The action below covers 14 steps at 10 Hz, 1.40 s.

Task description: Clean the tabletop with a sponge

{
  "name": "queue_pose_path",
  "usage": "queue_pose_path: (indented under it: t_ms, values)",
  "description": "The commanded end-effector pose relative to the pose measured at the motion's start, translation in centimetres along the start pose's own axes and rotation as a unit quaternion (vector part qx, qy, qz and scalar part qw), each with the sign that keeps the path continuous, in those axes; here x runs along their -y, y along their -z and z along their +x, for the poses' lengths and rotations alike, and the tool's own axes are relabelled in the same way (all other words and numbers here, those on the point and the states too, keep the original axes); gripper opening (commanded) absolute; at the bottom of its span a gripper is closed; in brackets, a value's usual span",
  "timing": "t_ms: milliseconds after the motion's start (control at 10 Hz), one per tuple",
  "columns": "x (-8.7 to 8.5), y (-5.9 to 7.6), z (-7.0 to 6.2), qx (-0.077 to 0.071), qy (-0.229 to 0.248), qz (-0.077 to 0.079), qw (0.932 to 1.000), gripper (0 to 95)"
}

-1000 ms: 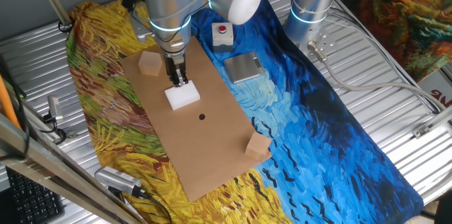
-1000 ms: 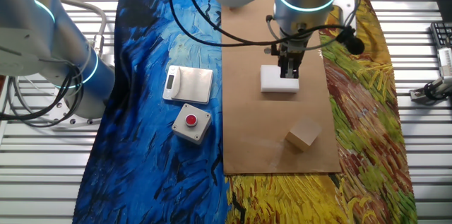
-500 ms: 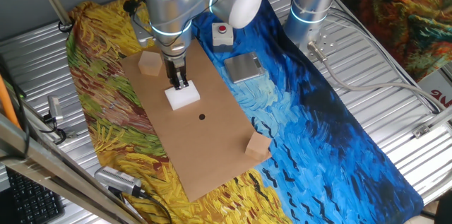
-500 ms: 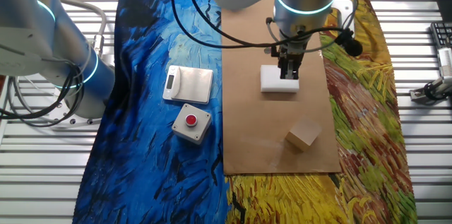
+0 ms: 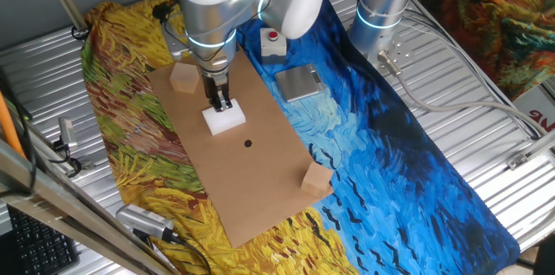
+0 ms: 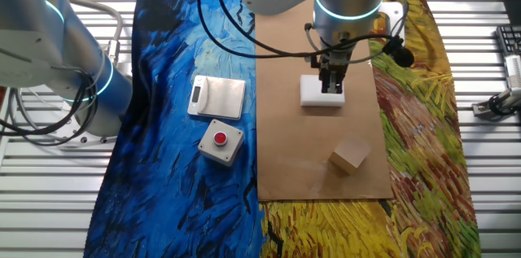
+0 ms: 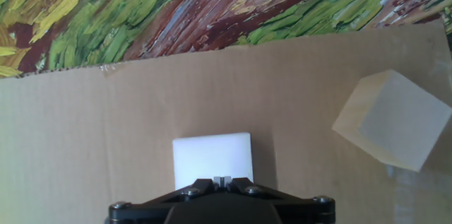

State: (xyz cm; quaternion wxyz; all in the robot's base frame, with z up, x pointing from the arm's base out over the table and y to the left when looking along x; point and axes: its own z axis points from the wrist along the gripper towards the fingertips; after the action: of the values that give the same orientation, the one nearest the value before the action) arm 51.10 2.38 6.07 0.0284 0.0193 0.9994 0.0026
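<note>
Gripper (image 5: 224, 104) is shut above the sponge (image 5: 225, 120), which sits flat on the tabletop (image 5: 260, 184) near its middle. A black spot (image 5: 248, 144) lies just beside it; 2 wooden cubes (image 5: 184, 77) (image 5: 316, 177) sit near opposite edges, bare board between.

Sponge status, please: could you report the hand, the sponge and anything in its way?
Hand shut above sponge, which rests flat on tabletop. Black spot just ahead. Wooden cubes and stand clear of it.
</note>
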Motion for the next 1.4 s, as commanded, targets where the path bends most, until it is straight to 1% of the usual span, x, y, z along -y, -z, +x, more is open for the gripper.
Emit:
queue_pose_path:
  t_ms: [100, 200, 300, 800, 1100, 1400]
  values:
    - [0.03, 0.1, -0.01, 0.001, 0.035, -0.003, 0.9994, 76.0]
    - [0.03, 0.1, -0.01, 0.002, 0.035, -0.004, 0.9994, 76.0]
    - [0.03, 0.09, -0.01, 0.002, 0.035, -0.003, 0.9994, 95.0]
    - [0.03, 0.04, -0.01, 0.003, 0.037, -0.002, 0.9993, 95.0]
    - [0.05, -0.51, 0.01, 0.003, 0.034, -0.002, 0.9994, 95.0]
    - [0.04, -0.64, 0.02, 0.002, 0.033, -0.002, 0.9995, 95.0]
